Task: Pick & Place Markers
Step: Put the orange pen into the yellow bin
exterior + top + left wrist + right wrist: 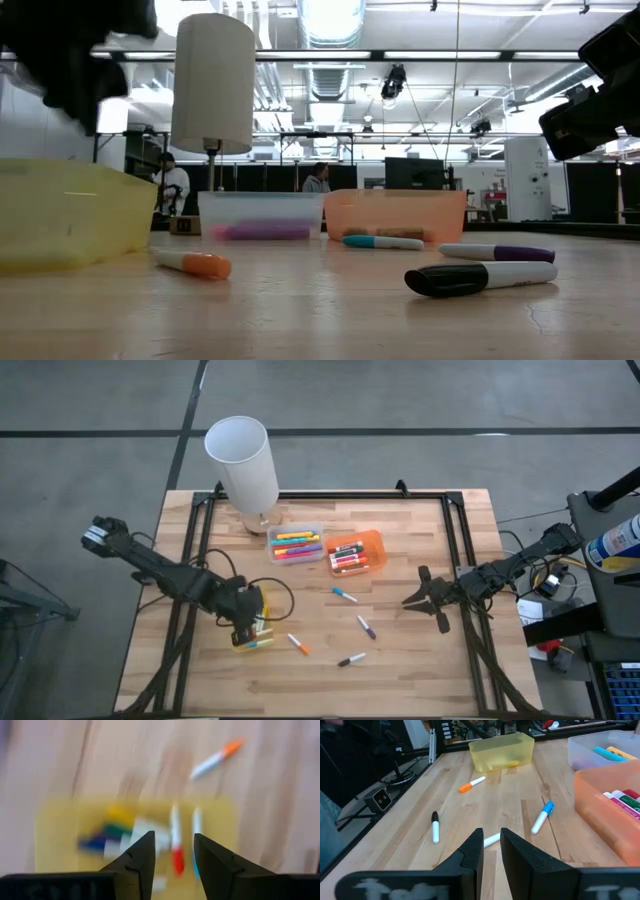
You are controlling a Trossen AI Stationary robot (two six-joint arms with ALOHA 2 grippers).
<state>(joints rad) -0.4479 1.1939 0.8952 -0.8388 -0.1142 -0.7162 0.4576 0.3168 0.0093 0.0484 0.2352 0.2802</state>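
Observation:
Loose markers lie flat on the wooden table: a blue-capped one (343, 594), a purple one (367, 627), an orange one (298, 644) and a black one (351, 659). More markers lie in the yellow tray (252, 632), the clear tray (294, 544) and the orange tray (356, 553). My left gripper (248, 620) hovers open above the yellow tray (60, 835), with red and blue markers (177, 842) lying below its fingers. My right gripper (412, 598) hangs low to the right of the loose markers, fingers slightly apart (491, 832). The purple marker's white end (492, 839) shows just past its tips.
A tall white cylinder (243, 460) stands on a stem at the table's far side, behind the clear tray. A black frame rail (460, 540) runs around the table top. Bare wood lies along the near edge. People stand in the room beyond (318, 178).

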